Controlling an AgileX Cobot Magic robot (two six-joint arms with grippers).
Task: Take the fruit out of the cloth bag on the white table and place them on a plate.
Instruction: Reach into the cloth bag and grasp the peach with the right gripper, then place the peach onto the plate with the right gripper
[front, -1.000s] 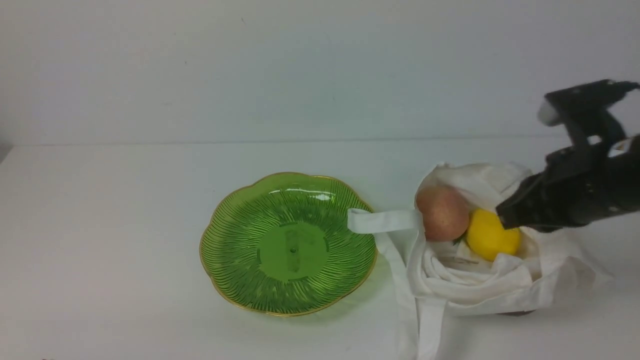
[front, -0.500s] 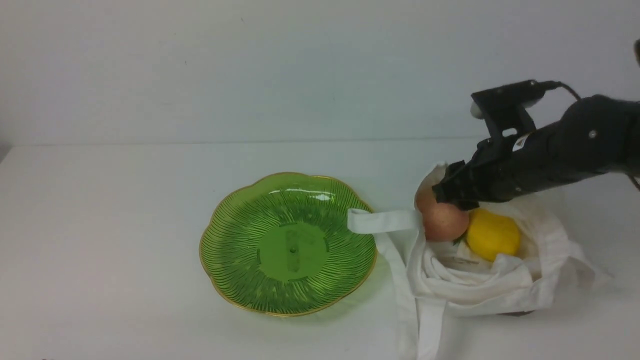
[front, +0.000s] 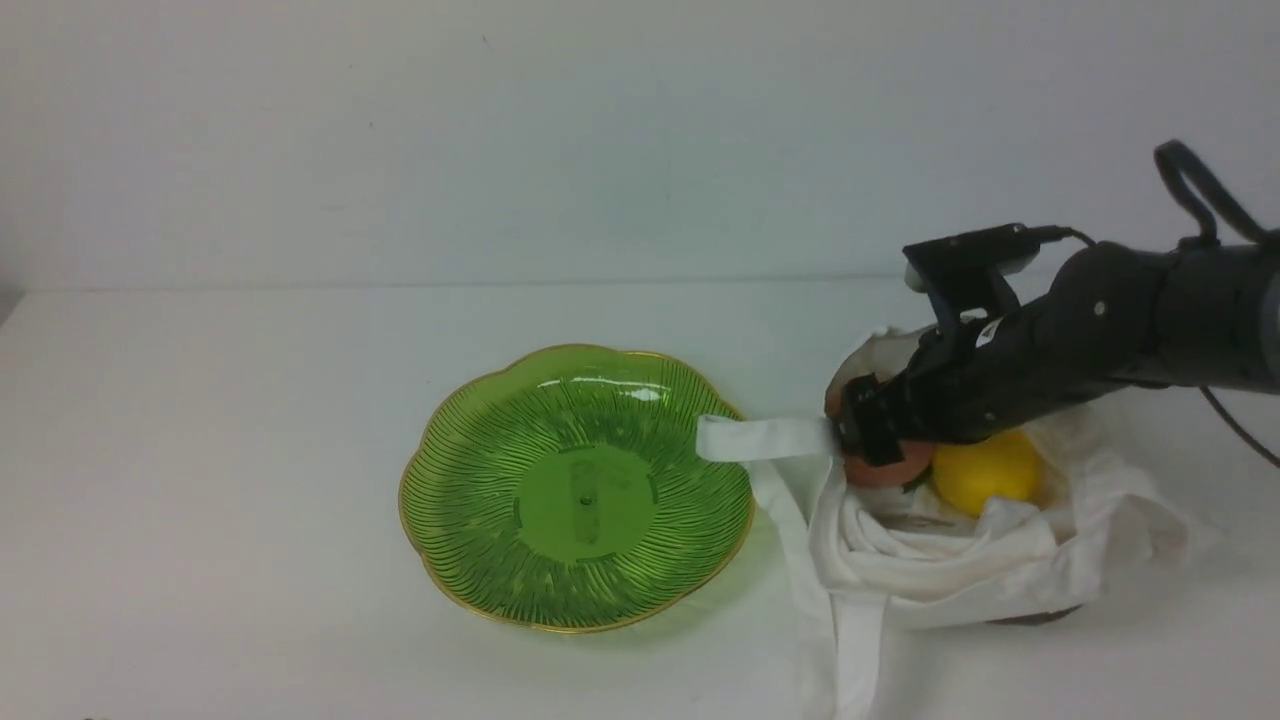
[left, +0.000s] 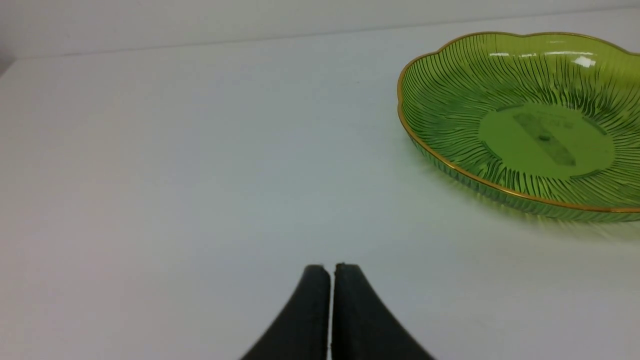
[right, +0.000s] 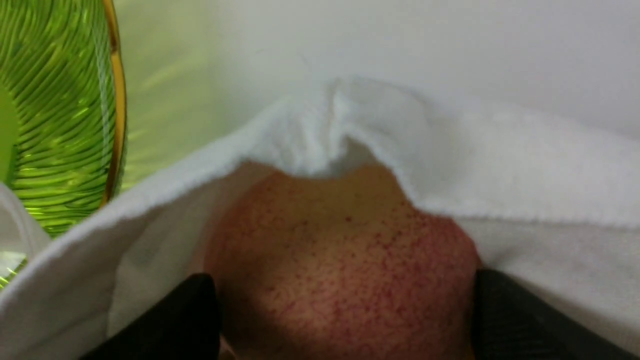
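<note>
The pinkish-red speckled peach (front: 887, 469) and the yellow lemon (front: 985, 472) lie side by side in the open mouth of the off-white cloth bag (front: 960, 570) on the white table (front: 200, 450). My right gripper (front: 865, 435) is down in the bag mouth. In the right wrist view my gripper (right: 340, 285) is open, with one black finger close on each side of the peach (right: 340, 250), which rests in the bag. The green gold-rimmed plate (front: 440, 440) stands empty left of the bag. My left gripper (left: 330, 267) is shut and empty over bare table, near the plate (left: 500, 75).
A flat white bag strap (front: 765, 440) lies over the plate's right rim, and another strap runs toward the front table edge. The bag's cloth rim (right: 350, 115) is folded just beyond the peach. A pale wall stands behind the table.
My right arm has swung left from over the lemon and come down, so its fingers now straddle the peach. The bag cloth has shifted a little. Fruit and plate have stayed put.
</note>
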